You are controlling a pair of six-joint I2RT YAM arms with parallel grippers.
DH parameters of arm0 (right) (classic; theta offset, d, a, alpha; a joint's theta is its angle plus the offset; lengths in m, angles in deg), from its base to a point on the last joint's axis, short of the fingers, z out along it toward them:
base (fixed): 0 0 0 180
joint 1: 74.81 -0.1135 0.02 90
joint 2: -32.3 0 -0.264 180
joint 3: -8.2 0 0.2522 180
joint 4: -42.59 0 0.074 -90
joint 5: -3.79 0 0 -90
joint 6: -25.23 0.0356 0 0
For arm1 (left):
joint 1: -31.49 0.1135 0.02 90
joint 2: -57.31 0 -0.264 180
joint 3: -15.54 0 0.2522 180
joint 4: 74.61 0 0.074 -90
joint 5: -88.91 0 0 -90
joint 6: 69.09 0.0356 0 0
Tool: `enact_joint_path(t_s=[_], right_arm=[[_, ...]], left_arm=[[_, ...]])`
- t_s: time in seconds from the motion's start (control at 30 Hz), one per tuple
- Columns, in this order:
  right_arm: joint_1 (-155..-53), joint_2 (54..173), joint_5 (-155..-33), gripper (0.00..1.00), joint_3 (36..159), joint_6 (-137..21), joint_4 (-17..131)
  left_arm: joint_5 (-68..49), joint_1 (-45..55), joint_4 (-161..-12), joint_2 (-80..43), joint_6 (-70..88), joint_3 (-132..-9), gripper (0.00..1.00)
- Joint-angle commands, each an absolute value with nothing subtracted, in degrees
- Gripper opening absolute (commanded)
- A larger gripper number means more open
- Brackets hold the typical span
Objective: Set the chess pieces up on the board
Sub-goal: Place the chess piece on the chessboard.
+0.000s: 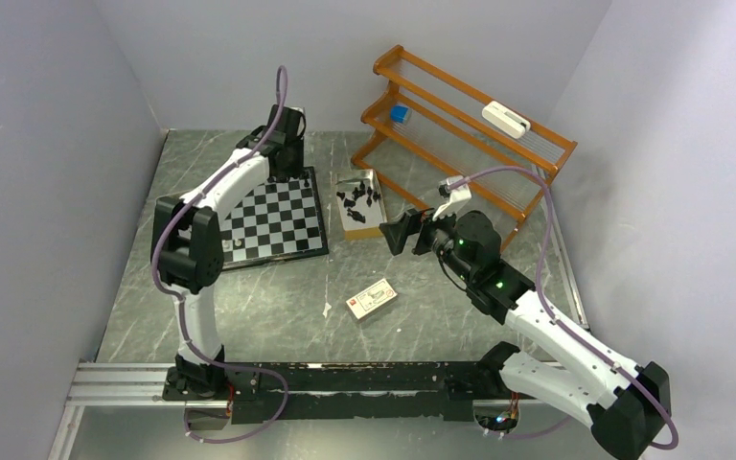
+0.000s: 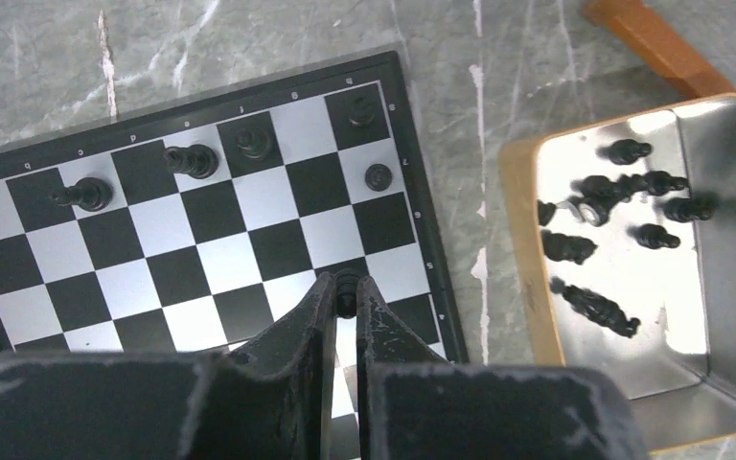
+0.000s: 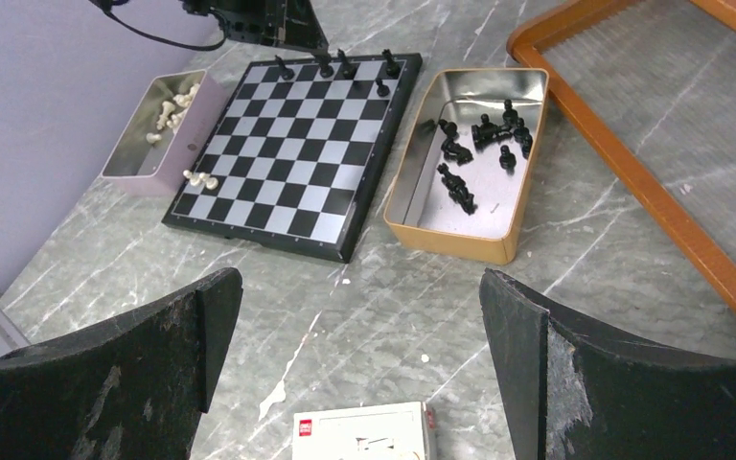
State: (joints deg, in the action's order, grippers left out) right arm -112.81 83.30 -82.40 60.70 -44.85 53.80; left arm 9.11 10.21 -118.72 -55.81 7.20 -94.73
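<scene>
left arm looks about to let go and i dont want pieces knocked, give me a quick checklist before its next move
1. Grip: ok, the left gripper is shut on a black piece.
2. Piece seated on the board: not yet, it is still held in the air.
3. Room around the grip: ok, the nearest placed piece stands apart.
4. right gripper out of the way: ok, open and off the board.
5. Supply: ok, loose black pieces lie in the tin.

Black-and-white checkered board (pieces seemingly black and white)
</scene>
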Motion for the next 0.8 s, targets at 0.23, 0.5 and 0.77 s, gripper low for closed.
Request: enact_joint_path(t_s=[0.23, 0.5, 0.77], right_arm=[[-112.9, 82.3, -82.6, 1.0, 60.1, -44.6, 51.8], [-112.9, 82.4, -82.2, 1.0, 60.1, -44.7, 52.0], [-112.9, 82.5, -82.1, 1.0, 60.2, -44.7, 52.1]], left_arm=[[9.5, 13.2, -118.0, -63.3, 7.4, -97.3, 0.12], [9.5, 13.9, -116.9, -66.0, 7.8, -98.8, 0.12], [8.1, 14.5, -115.8, -67.8, 7.8, -99.8, 0.12]])
